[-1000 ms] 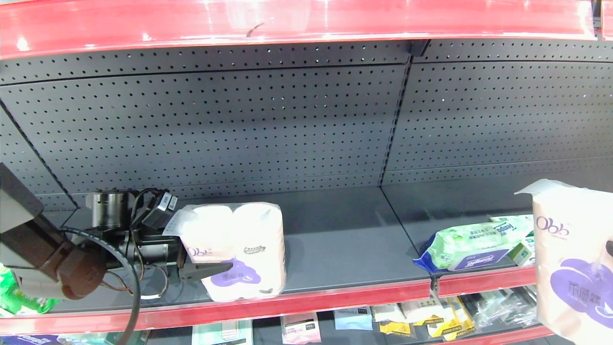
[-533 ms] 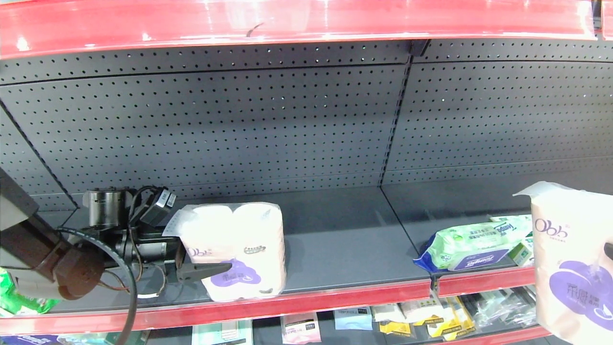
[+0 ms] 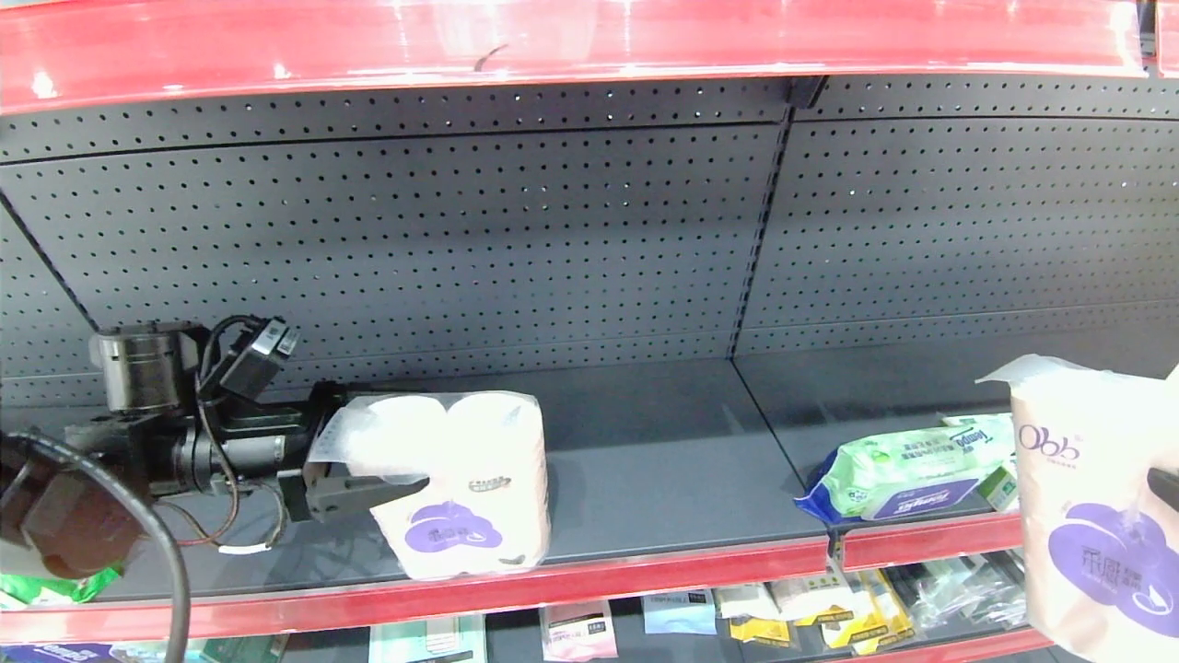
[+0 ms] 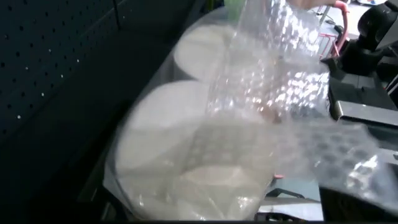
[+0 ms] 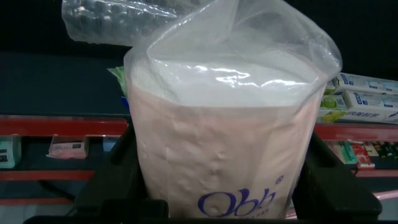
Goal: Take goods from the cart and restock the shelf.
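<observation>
The left hand (image 3: 368,456) is open. Its fingers (image 3: 368,494) sit loosely either side of the left end of the shelved roll pack (image 3: 470,488), which lies at the hand's 3 o'clock. That pack stands upright on the shelf (image 3: 645,479) with its base just behind the red front lip (image 3: 599,575) at 6 o'clock. It looks set down so the printed face shows to the aisle.

The right hand (image 5: 221,180) is clamped on the held roll pack (image 3: 1091,516), gripping it by the sides. It carries the pack upright off the shelf at the head view's 4 o'clock, probably so it can go down the same way up.

A wet-wipes packet (image 3: 907,470) lies flat at that pack's 9 o'clock. The likely spot for the held pack is therefore the bare shelf between the wipes and the shelved pack.
</observation>
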Robot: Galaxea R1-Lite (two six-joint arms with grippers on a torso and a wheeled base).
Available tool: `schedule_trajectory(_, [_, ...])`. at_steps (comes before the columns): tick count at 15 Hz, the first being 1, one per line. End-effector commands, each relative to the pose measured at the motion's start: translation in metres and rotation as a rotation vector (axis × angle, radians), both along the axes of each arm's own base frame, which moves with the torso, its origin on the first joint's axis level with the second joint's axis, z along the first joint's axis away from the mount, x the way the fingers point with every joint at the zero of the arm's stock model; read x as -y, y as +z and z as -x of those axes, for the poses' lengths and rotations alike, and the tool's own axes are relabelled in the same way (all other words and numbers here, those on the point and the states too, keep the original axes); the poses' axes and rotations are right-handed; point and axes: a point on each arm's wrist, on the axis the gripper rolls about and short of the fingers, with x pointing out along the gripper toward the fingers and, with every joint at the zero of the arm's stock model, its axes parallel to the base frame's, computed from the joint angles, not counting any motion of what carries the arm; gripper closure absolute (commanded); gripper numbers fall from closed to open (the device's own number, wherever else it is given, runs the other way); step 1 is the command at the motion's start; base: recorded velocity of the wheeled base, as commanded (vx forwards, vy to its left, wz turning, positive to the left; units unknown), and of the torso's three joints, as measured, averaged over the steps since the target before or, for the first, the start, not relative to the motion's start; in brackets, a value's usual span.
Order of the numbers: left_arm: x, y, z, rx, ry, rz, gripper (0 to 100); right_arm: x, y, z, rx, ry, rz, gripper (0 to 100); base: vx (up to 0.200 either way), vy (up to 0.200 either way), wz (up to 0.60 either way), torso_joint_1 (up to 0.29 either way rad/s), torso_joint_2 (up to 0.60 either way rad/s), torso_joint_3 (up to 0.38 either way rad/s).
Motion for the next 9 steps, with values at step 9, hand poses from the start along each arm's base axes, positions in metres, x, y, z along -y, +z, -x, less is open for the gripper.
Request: schedule_trajectory(9, [-0.007, 0.072, 0.005, 0.112, 0.038, 0.046, 0, 0.0, 0.001, -0.004, -0.011, 0.001, 0.003, 100, 0.0, 0.0, 0.0, 0.0, 0.0, 0.0])
